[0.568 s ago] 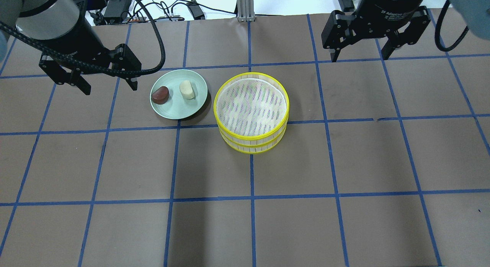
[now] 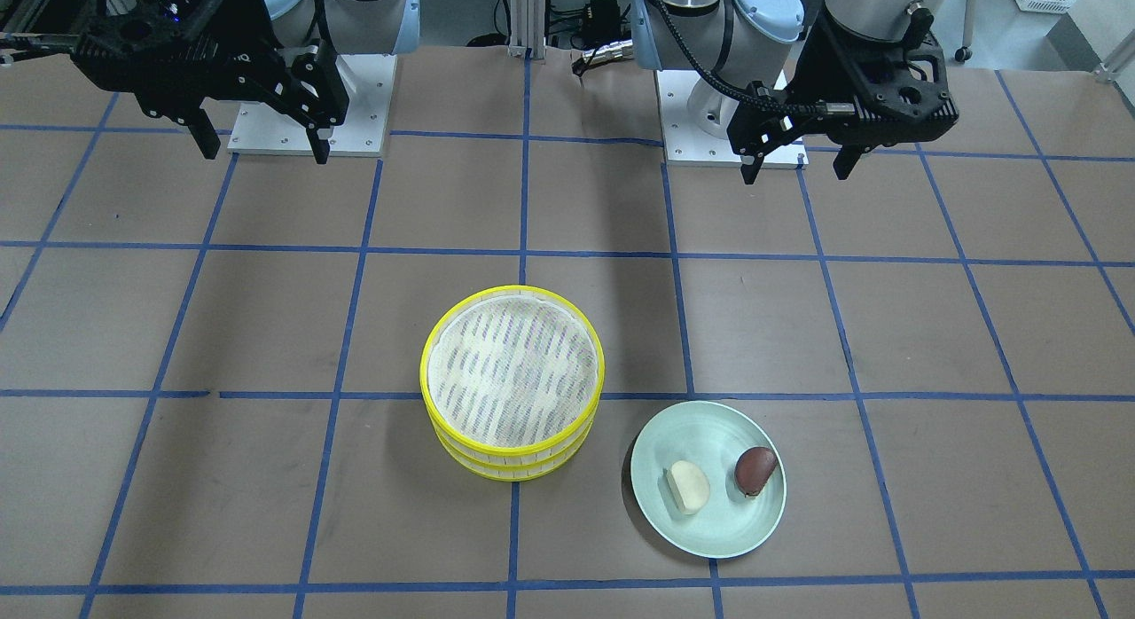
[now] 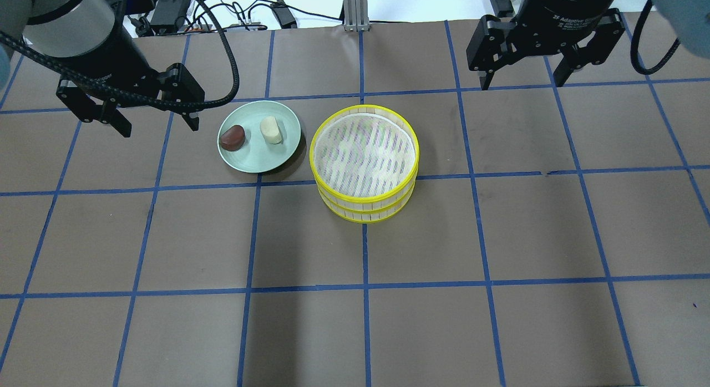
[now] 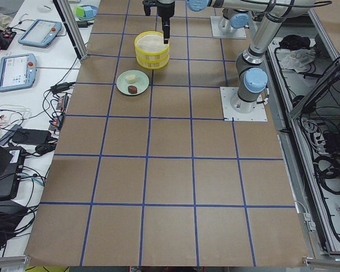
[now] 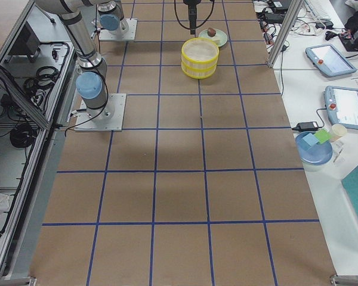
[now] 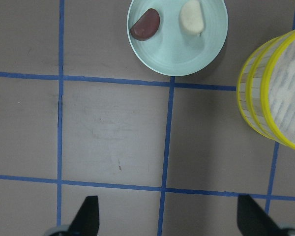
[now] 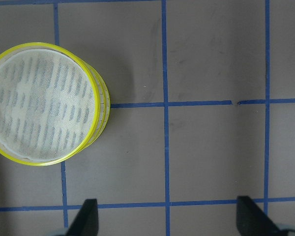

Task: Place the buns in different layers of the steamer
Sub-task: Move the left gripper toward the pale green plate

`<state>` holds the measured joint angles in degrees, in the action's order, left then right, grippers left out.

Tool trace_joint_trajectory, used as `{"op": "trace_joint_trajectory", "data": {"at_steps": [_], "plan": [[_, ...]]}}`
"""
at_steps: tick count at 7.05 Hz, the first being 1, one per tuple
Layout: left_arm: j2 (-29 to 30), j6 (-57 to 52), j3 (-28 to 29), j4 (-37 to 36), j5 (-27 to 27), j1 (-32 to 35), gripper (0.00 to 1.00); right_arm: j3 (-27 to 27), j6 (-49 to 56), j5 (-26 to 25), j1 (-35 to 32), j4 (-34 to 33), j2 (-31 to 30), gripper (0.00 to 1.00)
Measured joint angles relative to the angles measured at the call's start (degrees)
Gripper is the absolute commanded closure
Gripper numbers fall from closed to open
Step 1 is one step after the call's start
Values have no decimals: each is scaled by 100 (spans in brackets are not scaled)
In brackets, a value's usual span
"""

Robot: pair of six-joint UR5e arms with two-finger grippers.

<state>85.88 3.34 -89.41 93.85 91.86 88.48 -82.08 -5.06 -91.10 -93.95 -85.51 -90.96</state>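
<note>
The two-tier steamer (image 3: 363,154) with yellow rims stands stacked and empty at mid-table; it also shows in the front view (image 2: 512,380). The cream bun (image 3: 271,130) and the dark reddish-brown bun (image 3: 232,137) lie side by side on a pale green plate (image 3: 260,158) to its left. My left gripper (image 3: 160,126) hangs open and empty above the table, left of the plate. My right gripper (image 3: 521,83) hangs open and empty, far right of the steamer. The left wrist view shows both buns (image 6: 145,24) (image 6: 191,17). The right wrist view shows the steamer (image 7: 44,115).
The table is brown paper with a blue tape grid (image 3: 363,287). Cables and an aluminium post (image 3: 352,10) lie along the far edge. Tablets and cables sit on side benches (image 4: 17,68) alongside the table.
The right gripper has not moved. The left gripper, the buns and the steamer have not moved.
</note>
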Motion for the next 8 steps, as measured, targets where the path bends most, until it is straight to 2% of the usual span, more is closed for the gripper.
{"op": "trace_joint_trajectory", "data": {"at_steps": [8], "plan": [[131,6,-72,-292,80,-66,0,-1,6,-39,-1,-1,-35,0]]}}
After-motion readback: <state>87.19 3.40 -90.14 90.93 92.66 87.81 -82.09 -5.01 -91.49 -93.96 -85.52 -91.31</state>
